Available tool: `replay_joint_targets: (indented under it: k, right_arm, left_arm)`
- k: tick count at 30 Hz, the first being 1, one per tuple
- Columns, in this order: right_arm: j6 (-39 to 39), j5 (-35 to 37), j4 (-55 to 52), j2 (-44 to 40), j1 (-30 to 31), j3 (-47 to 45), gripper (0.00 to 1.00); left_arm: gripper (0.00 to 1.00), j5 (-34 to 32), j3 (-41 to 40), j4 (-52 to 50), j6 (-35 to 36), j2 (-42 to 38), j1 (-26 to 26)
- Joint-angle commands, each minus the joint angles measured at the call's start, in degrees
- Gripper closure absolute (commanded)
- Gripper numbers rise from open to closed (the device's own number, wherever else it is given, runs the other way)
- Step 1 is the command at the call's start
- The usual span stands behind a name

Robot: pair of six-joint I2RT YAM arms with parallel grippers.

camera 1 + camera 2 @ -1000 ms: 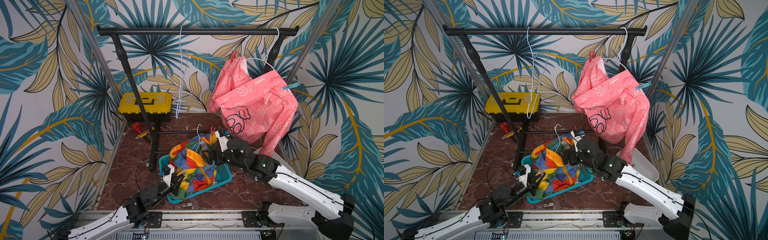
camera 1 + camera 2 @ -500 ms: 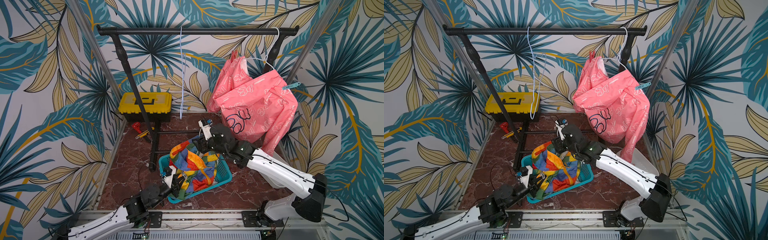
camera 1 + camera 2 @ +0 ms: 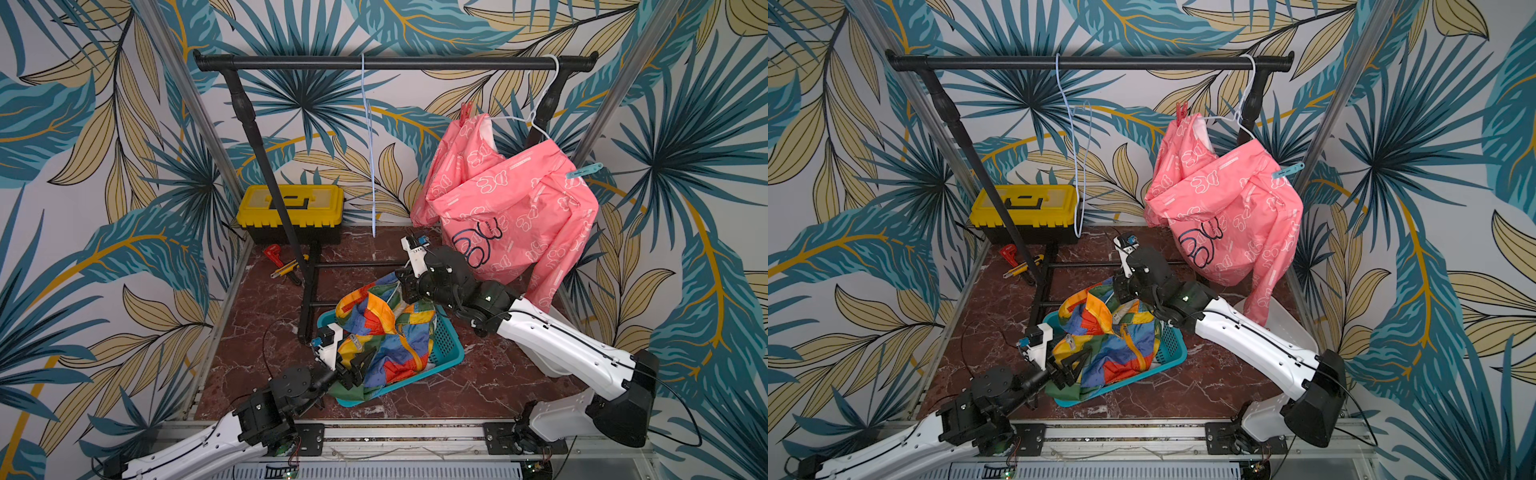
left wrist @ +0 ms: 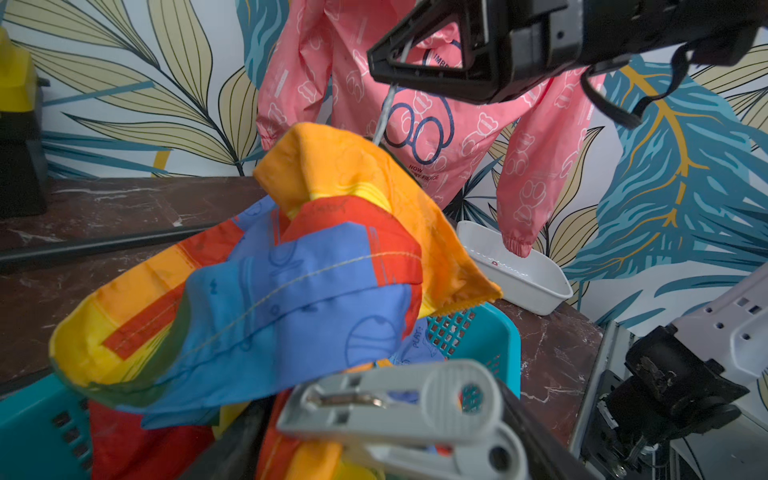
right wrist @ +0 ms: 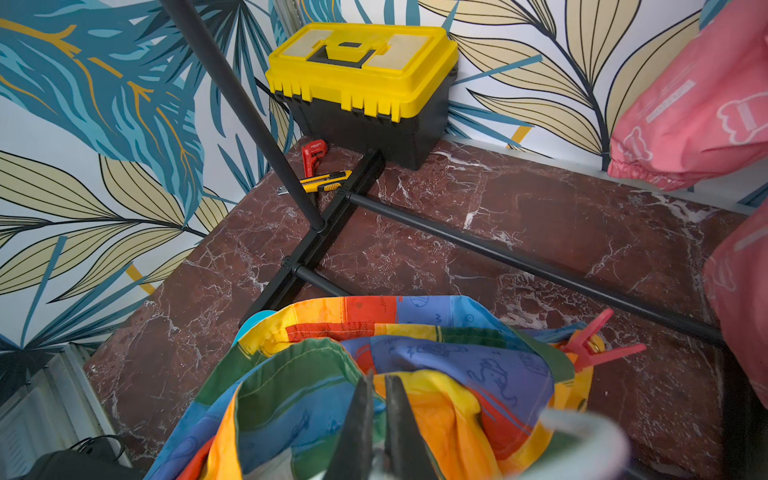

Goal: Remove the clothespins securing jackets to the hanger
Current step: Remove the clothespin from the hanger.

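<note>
Left claw [image 3: 1073, 365] is standing wide beside the grey clothespin [image 4: 395, 409] on the rainbow jacket [image 3: 386, 332] in the basket [image 3: 453, 357]; right claw [image 5: 376, 419] is pinching shut. The peg is likely handling light, stiff and springy: squeeze its tail ends.

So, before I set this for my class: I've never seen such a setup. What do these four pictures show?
A left arm and a right arm, both white robots, reach in over a marble table. Two pictures look down from overhead; the other two come from a camera on each arm's wrist. On the table stand a black clothes rack, a yellow toolbox, a white tub and a teal basket holding a rainbow jacket. A pink jacket hangs on the rack, pinned by a red clothespin and a blue clothespin. The left gripper is open, a grey clothespin lying in its gap. The right gripper is shut, apparently on the white hanger wire rising from the rainbow jacket.
</note>
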Motion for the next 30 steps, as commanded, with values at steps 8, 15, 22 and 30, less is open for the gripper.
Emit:
replay_joint_targets:
  k: [8, 15, 22, 30]
  right_arm:
    - [2.72, 0.02, -1.22, 2.81, -0.20, 1.68, 1.00]
    - [3.26, -1.01, -0.65, 3.30, -0.20, 1.51, 1.00]
    - [3.92, -1.63, -0.79, 3.23, -0.20, 0.97, 1.00]
    - [3.84, -0.77, -1.21, 1.74, -0.19, -0.56, 1.00]
  left_arm:
    - [0.18, 6.65, 5.80, -4.51, 0.83, 0.68, -2.81]
    - [0.15, 15.47, 15.73, -4.40, 4.23, 9.20, -3.16]
    - [0.12, 16.22, 20.62, -4.41, 6.26, 13.67, -3.10]
    - [0.12, -1.32, 24.37, -5.92, 13.54, 15.95, -3.10]
